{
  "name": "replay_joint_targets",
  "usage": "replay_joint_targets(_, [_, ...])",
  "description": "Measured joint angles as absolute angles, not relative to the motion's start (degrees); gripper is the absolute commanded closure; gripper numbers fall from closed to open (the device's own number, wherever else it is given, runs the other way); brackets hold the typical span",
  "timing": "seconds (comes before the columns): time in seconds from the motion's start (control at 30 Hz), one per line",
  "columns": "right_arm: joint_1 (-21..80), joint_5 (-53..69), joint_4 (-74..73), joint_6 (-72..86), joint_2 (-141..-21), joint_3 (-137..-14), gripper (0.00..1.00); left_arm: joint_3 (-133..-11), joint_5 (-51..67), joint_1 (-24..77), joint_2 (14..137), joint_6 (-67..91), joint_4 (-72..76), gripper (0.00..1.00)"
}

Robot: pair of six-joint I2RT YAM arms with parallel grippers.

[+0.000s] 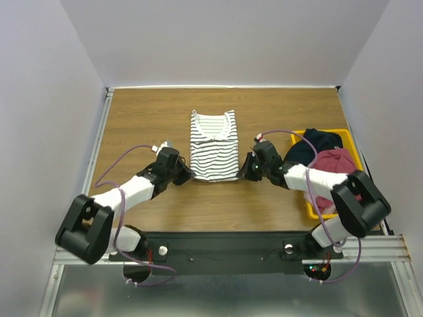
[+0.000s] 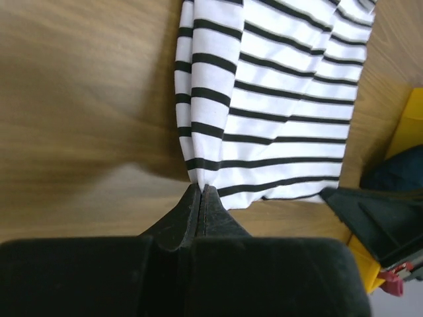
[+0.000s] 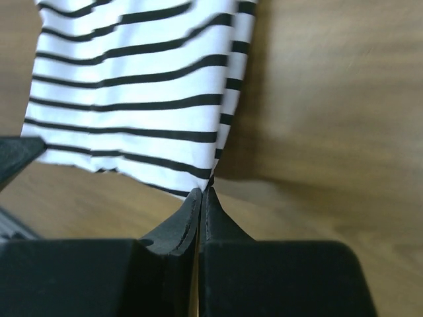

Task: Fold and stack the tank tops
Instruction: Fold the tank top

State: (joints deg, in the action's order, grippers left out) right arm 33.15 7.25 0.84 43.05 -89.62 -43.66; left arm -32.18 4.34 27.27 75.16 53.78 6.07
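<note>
The white striped tank top [image 1: 213, 145] lies flat in the middle of the table, sides folded in, neckline at the far end. My left gripper [image 1: 187, 173] is shut on its near left corner [image 2: 198, 179]. My right gripper [image 1: 245, 170] is shut on its near right corner [image 3: 215, 173]. The striped cloth fills the upper part of both wrist views [image 2: 277, 99] [image 3: 132, 92]. The dark red tank top [image 1: 334, 166] lies crumpled in the yellow bin at the right.
A yellow bin [image 1: 300, 139] at the table's right edge holds the red top and a dark navy garment [image 1: 316, 144]. Its corner shows in the left wrist view [image 2: 410, 125]. Bare wooden table [image 1: 139, 125] lies left of the top.
</note>
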Motion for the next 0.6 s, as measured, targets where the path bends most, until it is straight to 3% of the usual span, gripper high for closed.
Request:
replay_joint_targets(0.37, [47.59,1.54,-8.62,48.16,-58.78,-31.92,1.0,-25.06,-3.27,41.52,44.71,66.67,-7.84,1.0])
replay_joint_targets(0.6, [50.02,-1.13,-13.72,51.03,-52.6,-33.21,0.99,-25.76,-7.55,43.42,36.62,70.35,-14.24,1.0])
